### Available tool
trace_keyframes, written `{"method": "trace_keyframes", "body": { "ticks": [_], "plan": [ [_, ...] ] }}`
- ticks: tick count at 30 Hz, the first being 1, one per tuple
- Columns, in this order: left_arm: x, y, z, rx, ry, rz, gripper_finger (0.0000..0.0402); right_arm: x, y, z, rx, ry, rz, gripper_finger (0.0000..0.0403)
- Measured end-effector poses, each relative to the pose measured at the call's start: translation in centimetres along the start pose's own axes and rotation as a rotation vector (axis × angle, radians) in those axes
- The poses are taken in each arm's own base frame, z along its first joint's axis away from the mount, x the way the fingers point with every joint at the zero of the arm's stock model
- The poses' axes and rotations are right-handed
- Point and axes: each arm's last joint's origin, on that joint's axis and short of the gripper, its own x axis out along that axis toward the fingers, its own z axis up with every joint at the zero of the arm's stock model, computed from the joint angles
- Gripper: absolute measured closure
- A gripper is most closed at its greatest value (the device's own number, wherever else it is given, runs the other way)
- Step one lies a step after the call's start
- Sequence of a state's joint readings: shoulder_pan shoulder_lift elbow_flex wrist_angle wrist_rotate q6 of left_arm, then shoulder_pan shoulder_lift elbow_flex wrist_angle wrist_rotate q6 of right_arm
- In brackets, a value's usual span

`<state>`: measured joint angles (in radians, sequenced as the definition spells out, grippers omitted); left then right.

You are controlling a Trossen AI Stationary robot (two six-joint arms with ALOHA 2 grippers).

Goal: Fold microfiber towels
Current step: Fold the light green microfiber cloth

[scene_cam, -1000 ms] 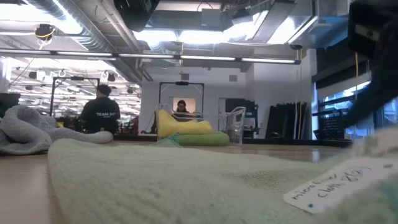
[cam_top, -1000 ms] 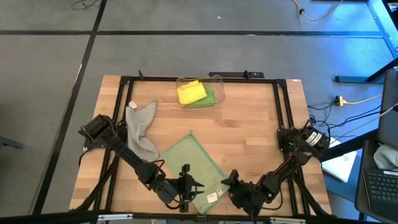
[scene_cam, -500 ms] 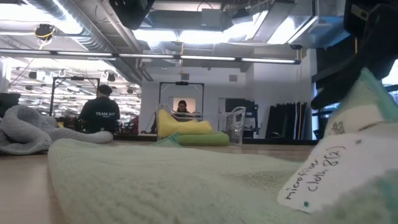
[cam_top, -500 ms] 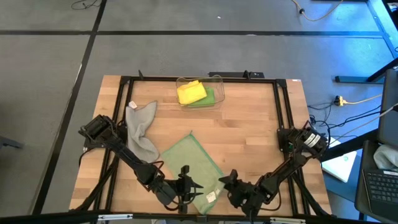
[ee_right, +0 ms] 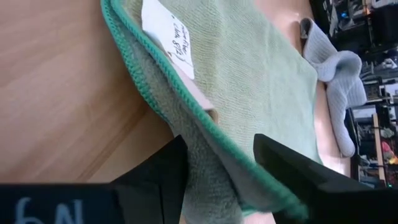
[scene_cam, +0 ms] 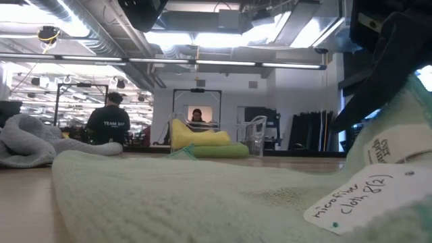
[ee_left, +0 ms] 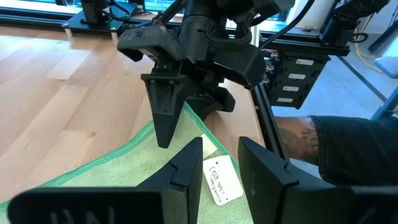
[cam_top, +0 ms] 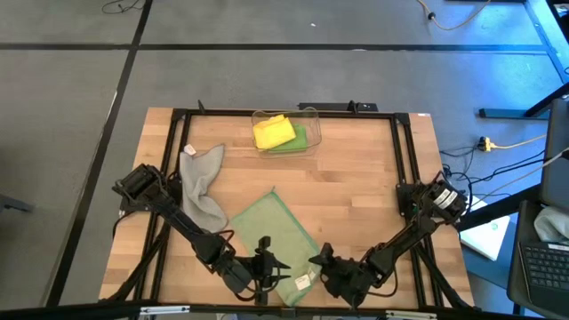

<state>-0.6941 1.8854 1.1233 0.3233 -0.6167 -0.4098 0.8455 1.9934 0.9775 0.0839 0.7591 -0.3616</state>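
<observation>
The pale green towel (cam_top: pixel 277 242) lies spread flat near the table's six o'clock edge, not yet folded, with the grey towel (cam_top: pixel 202 185) crumpled at its ten o'clock and two more in the bin (cam_top: pixel 285 132) at twelve. My right gripper (cam_top: pixel 320 265) has its fingers part open around the towel's edge, lifting the corner by the tag (ee_right: pixel 168 36). My left gripper (cam_top: pixel 277 266) stands slightly apart over the same end, holding nothing that I can see.

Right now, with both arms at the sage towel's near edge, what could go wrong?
1. The right gripper has only the hem of the sage towel between its fingers; it could slip out on lifting.
2. The left gripper hovers open over the paper tag, close to the right one; they might collide.
</observation>
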Motion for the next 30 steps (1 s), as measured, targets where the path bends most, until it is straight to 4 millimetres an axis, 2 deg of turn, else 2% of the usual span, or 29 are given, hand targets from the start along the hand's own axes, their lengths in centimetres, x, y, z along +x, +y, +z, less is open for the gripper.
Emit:
{"method": "trace_keyframes", "body": {
  "ticks": [4, 7, 10, 15, 25, 30],
  "plan": [
    [0.0, 0.0, 0.0, 0.0, 0.0, 0.0, 0.0308, 0.0, -0.1, 0.2, 0.02, -0.016, -0.013, 0.0222],
    [0.0, 0.0, 0.0, -0.001, 0.0, 0.0, 0.0308, 0.0, -0.1, 0.3, 0.028, -0.021, -0.014, 0.0242],
    [0.0, 0.0, 0.0, -0.001, 0.0, 0.0, 0.0308, -0.1, 0.0, 0.3, 0.028, -0.022, -0.014, 0.0285],
    [0.0, 0.0, 0.0, -0.001, 0.0, 0.0, 0.0308, -0.2, 0.1, 0.4, 0.026, -0.025, -0.015, 0.0384],
    [0.0, 0.0, 0.1, -0.004, -0.009, 0.003, 0.0308, -0.4, -0.3, 1.3, -0.027, 0.01, -0.053, 0.0395],
    [-0.5, -0.6, 0.1, 0.097, -0.056, 0.057, 0.0308, 0.3, -1.8, 1.7, -0.022, 0.055, -0.076, 0.0395]
  ]
}}
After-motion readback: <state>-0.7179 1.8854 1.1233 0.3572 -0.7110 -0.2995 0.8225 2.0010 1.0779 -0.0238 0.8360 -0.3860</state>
